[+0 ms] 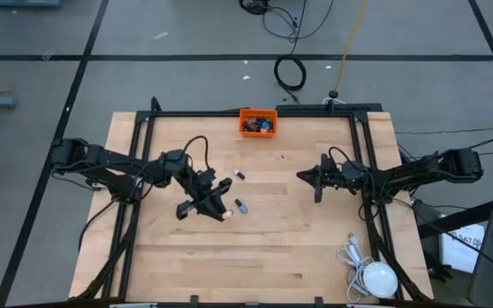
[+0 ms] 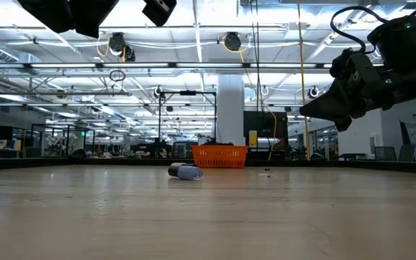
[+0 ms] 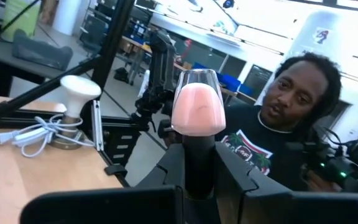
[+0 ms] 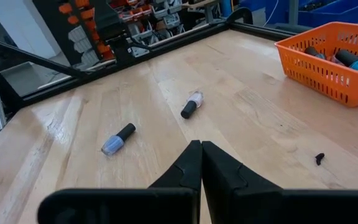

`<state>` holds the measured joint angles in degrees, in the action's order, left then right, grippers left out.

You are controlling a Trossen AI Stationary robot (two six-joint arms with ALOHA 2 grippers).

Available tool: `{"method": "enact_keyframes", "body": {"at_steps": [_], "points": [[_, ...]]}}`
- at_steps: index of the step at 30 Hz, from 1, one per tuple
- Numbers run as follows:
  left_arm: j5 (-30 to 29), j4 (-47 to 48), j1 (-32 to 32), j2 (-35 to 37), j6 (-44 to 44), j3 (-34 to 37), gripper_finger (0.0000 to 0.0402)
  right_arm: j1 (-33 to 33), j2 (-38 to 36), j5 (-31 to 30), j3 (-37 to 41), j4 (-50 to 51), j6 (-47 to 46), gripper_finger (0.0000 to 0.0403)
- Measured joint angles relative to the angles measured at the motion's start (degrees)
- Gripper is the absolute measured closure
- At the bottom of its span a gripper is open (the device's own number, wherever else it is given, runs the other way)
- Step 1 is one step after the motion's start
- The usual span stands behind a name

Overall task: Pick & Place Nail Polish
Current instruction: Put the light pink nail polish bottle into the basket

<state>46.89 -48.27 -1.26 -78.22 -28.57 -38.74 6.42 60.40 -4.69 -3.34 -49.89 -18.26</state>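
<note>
From above, your left gripper [image 1: 226,210] hung over the bench [image 1: 255,248], jaws clamped on a pink bottle [image 1: 228,211]; a blue bottle [image 1: 240,206] lay just beside them, a pale one [image 1: 239,175] a little farther off toward the orange bin [image 1: 258,122]. Your right gripper [image 1: 302,177] waited well apart — jaws closed, empty.

At bench level, you saw the blue bottle [image 2: 185,171] lying before the bin [image 2: 219,155].

Your left wrist showed the pink bottle [image 3: 197,112] standing upright between the jaws, a person [image 3: 284,130] behind.

Your right wrist showed jaws pressed together, both loose bottles [image 4: 118,139] [image 4: 191,105] ahead of them, and more bottles [image 4: 353,59] in the bin [image 4: 328,68].
</note>
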Motion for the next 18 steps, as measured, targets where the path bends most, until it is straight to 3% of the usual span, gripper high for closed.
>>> {"method": "enact_keyframes", "body": {"at_steps": [18], "points": [[-4.12,0.78,0.02,0.00,3.54,-0.04,0.0369,-0.02,0.00,0.01,0.00,0.00,-0.11,0.0403]]}}
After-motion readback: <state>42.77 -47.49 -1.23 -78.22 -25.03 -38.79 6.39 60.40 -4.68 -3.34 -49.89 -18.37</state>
